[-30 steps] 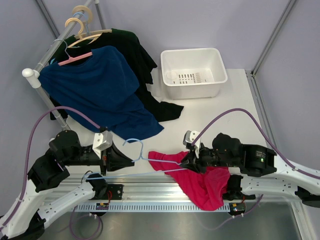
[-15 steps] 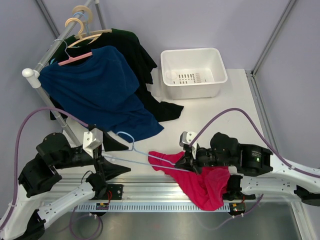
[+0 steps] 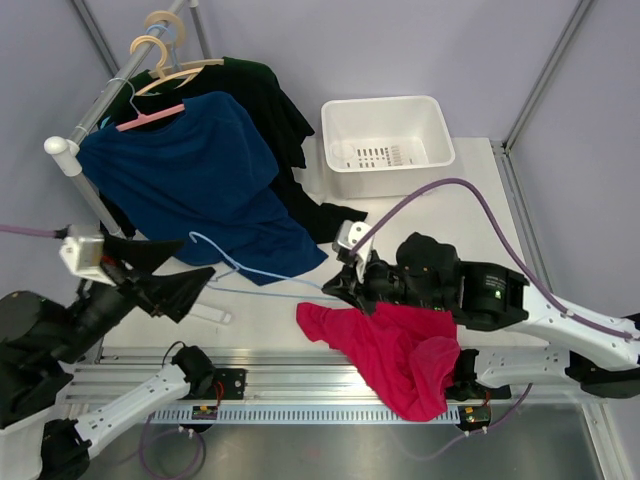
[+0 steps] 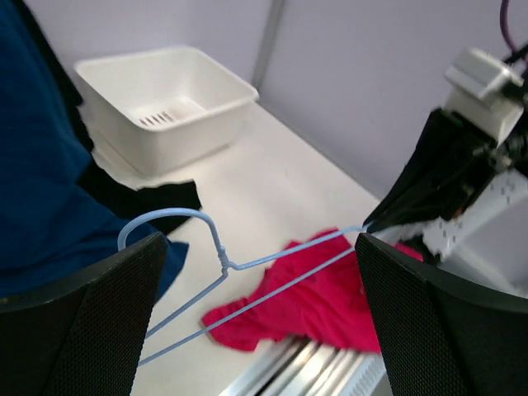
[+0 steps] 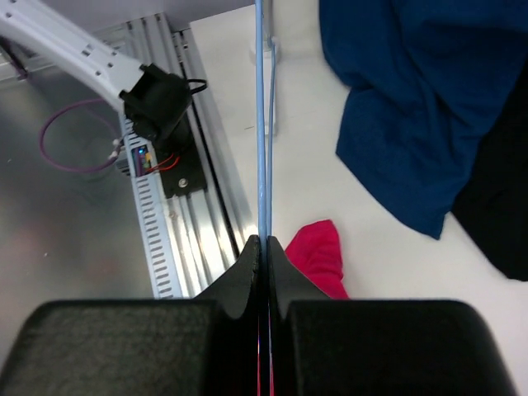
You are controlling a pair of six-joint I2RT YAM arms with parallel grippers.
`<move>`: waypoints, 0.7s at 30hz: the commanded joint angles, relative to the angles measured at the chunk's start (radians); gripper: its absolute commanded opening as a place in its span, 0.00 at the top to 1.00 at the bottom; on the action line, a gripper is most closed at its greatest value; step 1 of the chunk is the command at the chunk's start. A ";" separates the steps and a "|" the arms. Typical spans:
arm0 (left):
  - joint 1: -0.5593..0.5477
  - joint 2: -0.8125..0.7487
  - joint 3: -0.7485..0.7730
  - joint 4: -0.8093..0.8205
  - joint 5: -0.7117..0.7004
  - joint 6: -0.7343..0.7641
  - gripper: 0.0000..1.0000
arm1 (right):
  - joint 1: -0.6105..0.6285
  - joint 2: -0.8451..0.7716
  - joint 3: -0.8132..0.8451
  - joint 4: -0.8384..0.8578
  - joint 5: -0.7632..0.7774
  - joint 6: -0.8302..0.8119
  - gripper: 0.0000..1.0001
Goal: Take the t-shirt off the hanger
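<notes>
The right hand is shut tight on the far end of the light-blue wire hanger — the wrist view shows the wire pinched right at the tips of its closed fingers. It holds the frame out flat above the table, with the hook pointing toward nine o'clock. That grip looks chosen to keep the hanger up and away from the cloth.

The crimson t-shirt lies crumpled on the table at about five o'clock from that hand, its lower part spilling over the near edge. No wire seems to run through it, so I judge it off the hanger, or as good as.

The left hand is spread as wide as it goes and grips nothing — the hook sits just by its fingertips, touching or not I cannot tell. At twelve o'clock from the right hand stands a white basket.
</notes>
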 commanded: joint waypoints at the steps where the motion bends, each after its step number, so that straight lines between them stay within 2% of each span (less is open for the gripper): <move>1: -0.002 -0.058 0.058 0.080 -0.206 -0.112 0.01 | -0.006 0.086 0.119 0.045 0.124 -0.066 1.00; 5: -0.002 -0.129 0.071 0.149 -0.226 -0.145 0.01 | -0.008 0.167 0.156 0.167 0.207 -0.096 1.00; 10: -0.002 -0.141 0.099 0.152 -0.216 -0.142 0.01 | -0.023 0.204 0.146 0.284 0.200 -0.095 1.00; 21: -0.002 -0.086 -0.024 0.103 -0.131 -0.076 0.01 | -0.086 0.094 -0.118 0.595 0.142 -0.031 1.00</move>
